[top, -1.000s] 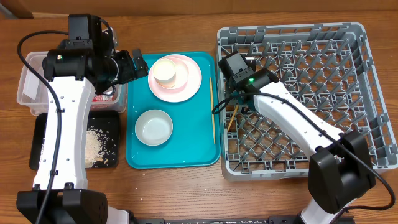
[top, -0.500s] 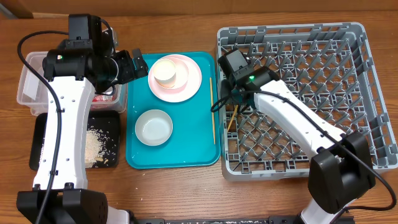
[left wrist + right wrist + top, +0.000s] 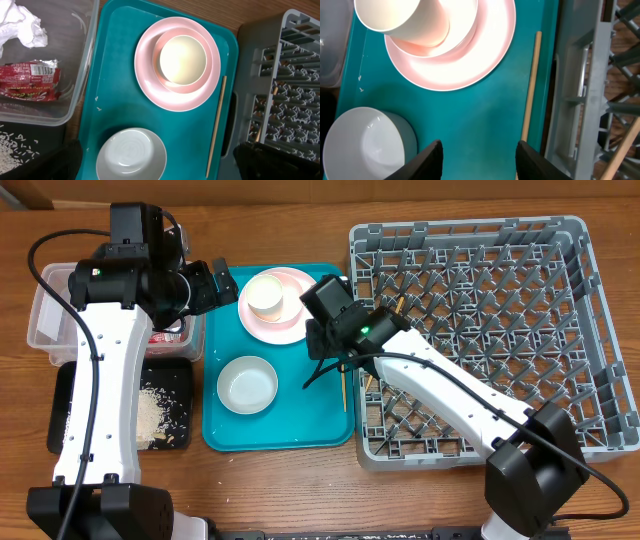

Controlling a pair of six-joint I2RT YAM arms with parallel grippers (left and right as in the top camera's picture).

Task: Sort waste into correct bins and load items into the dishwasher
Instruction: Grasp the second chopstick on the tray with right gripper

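A pink plate [image 3: 300, 318] on a teal tray holds a small pink bowl [image 3: 161, 80] with a cream cup [image 3: 266, 296] in it. A grey-green bowl [image 3: 247, 384] sits in front of it. One chopstick [image 3: 342, 385] lies along the tray's right edge. Another chopstick [image 3: 372, 372] leans inside the grey dish rack [image 3: 470, 228]. My right gripper [image 3: 322, 352] hangs open and empty over the tray [image 3: 480, 162], left of the chopstick [image 3: 530, 85]. My left gripper [image 3: 222, 280] is open and empty, above the tray [image 3: 160, 167]. The clear tub [image 3: 45, 315] holds the napkin [image 3: 22, 25] and red wrapper [image 3: 30, 80].
The teal tray [image 3: 300, 410] lies between the bins and the rack. The black tray [image 3: 65, 415] in front of the tub holds rice scraps [image 3: 160, 415]. The rack's left wall stands close to the tray's right edge.
My right gripper has moved left, from the rack's left edge to over the teal tray. The left arm has not moved.
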